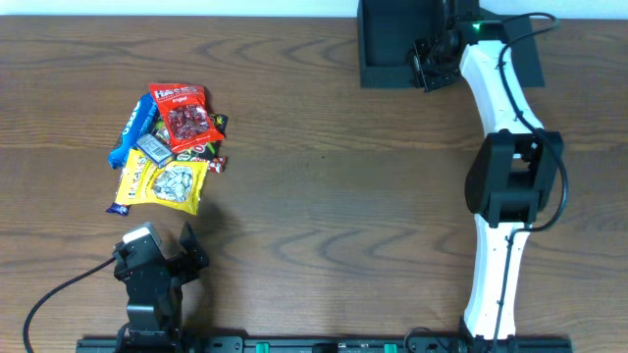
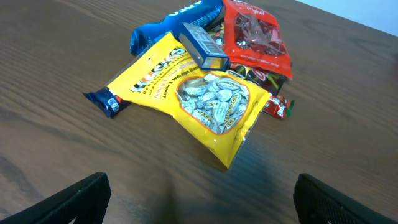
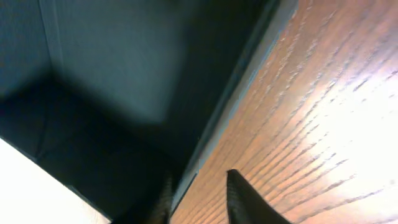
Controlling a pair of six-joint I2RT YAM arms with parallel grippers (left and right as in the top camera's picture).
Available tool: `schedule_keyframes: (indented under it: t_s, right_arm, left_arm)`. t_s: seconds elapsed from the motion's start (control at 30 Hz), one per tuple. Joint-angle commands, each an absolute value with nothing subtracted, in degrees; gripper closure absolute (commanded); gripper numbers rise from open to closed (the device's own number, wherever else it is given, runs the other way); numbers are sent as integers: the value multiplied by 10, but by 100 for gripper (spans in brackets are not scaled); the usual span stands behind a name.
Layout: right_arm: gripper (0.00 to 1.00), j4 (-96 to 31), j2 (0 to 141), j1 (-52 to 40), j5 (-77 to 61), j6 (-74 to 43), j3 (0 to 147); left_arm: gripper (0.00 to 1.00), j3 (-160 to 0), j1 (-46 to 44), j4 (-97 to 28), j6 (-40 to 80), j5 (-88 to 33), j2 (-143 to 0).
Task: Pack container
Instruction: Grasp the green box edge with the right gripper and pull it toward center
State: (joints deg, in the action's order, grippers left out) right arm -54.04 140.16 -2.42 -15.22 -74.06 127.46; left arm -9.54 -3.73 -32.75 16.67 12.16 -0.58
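The dark charcoal-teal container (image 1: 367, 49) stands open at the table's far edge. In the right wrist view its inner wall (image 3: 124, 68) fills the left side. My right gripper (image 1: 429, 67) (image 3: 198, 180) straddles the container's front wall, jaws narrowed. The outer finger (image 3: 249, 199) is over the wood with a thin strip of table between it and the wall. The inner finger is lost in the dark interior. My left gripper (image 1: 162, 243) (image 2: 199, 193) is open and empty just in front of the snack pile.
The snack pile at the left holds a yellow bag (image 1: 167, 183) (image 2: 199, 99), a red bag (image 1: 182, 116) (image 2: 255, 34), a blue packet (image 1: 132, 132) (image 2: 168, 25) and a small blue box (image 2: 202, 45). The right arm (image 1: 505, 186) reaches along the right side.
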Motion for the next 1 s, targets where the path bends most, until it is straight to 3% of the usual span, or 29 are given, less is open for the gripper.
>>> schedule_keyframes:
  t_s: [0.0, 0.33, 0.63, 0.97]
  right_arm:
    - [76, -558, 1417, -22, -140, -704, 1282]
    - [98, -754, 1413, -21, -124, -504, 1305]
    - [98, -832, 1404, -38, -106, -307, 1306]
    - [99, -890, 1404, -120, -35, -197, 1306]
  left_arm:
    - [5, -87, -33, -326, 163, 124, -3]
    - [5, -87, -33, -326, 163, 124, -3]
    - [5, -87, -33, -326, 163, 124, -3]
    - [5, -87, -33, -326, 163, 124, -3]
